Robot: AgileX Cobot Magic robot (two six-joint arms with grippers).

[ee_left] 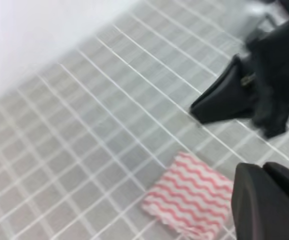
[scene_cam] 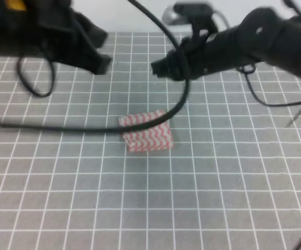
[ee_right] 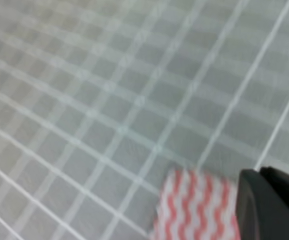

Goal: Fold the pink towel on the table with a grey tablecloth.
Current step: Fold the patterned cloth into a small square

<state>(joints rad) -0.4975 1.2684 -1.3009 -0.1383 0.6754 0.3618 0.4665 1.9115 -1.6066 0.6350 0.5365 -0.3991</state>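
Observation:
The pink towel lies folded into a small rectangle in the middle of the table with a grey tablecloth. It also shows in the left wrist view and at the bottom of the right wrist view. My left gripper hangs above the table, back and left of the towel; its jaws are blurred. My right gripper hangs above the table behind the towel, holding nothing. In the left wrist view the right gripper tapers to one closed point. Neither gripper touches the towel.
A black cable sags across the view from the left edge, passes over the towel's back edge and rises to the top. Another cable loop hangs at the back left. A white wall borders the table's far edge.

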